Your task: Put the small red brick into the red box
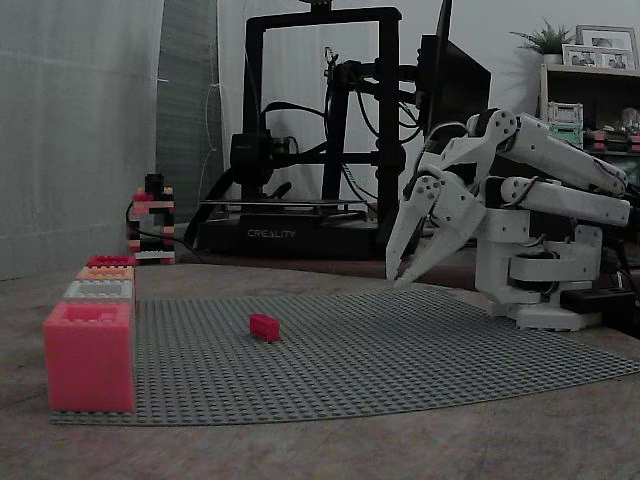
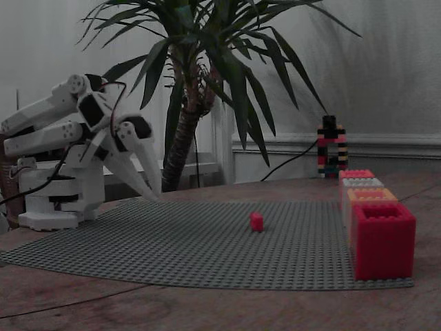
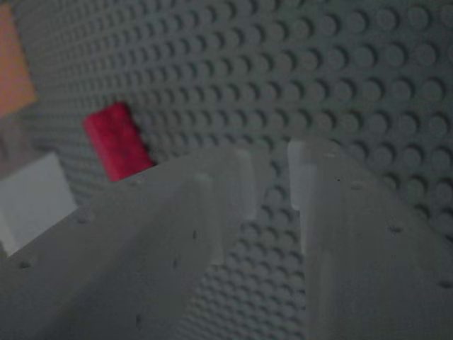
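Over the grey mat (image 1: 420, 350), the jaws: they point down near the mat's back edge, with their tips (image 1: 395, 272) low and close above it.
Jaws, open or closed: open only a crack, with nothing held. In the wrist view the mat's bumps show through the thin gap.
Arm: the white arm (image 1: 545, 190) is folded low, and its base sits just beside the mat.
Small red brick: the small red brick (image 1: 264, 326) lies alone on the mat, well apart from the jaws. It is between them and the boxes.
Red box: the red box (image 1: 88, 355) stands at a front corner of the mat with its top open.
Other boxes: a white box (image 1: 98, 290), an orange box (image 1: 105, 272) and one more red one line up behind it.
Surface: the brown surface (image 1: 400, 445) lies under the mat.
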